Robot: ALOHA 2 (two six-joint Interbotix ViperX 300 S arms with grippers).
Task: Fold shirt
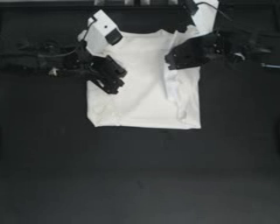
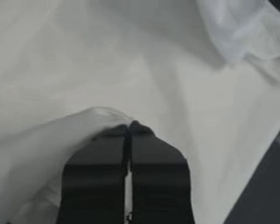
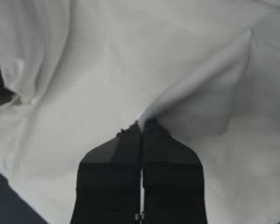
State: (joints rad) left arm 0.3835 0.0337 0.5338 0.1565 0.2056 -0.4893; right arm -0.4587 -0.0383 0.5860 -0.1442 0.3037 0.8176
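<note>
Shirt: the white shirt [image 1: 143,83] lies flat on the dark table [image 1: 136,175], in the upper middle of the top view, its lower hem a straight edge across the frame's centre.
Fold state: the right side already looks turned inward, with a long crease running down right of centre; the left side is bunched up near the left claw, not laid flat.
Left claw: the left claw [image 1: 110,83] sits over the shirt's left edge, left of centre in the top view. In its wrist view the jaws are pressed together with a hump of cloth [image 2: 78,131] pinched at their tips.
Right claw: the right claw [image 1: 171,59] is over the shirt's upper right part. In its wrist view the jaws are closed on a raised ridge of cloth [image 3: 189,92] that peaks at the tips.
Progress: I judge this an early-to-middle stage; the sides are being brought in.
Left to do: finishing the left side fold, then folding the length over, appears still undone.
</note>
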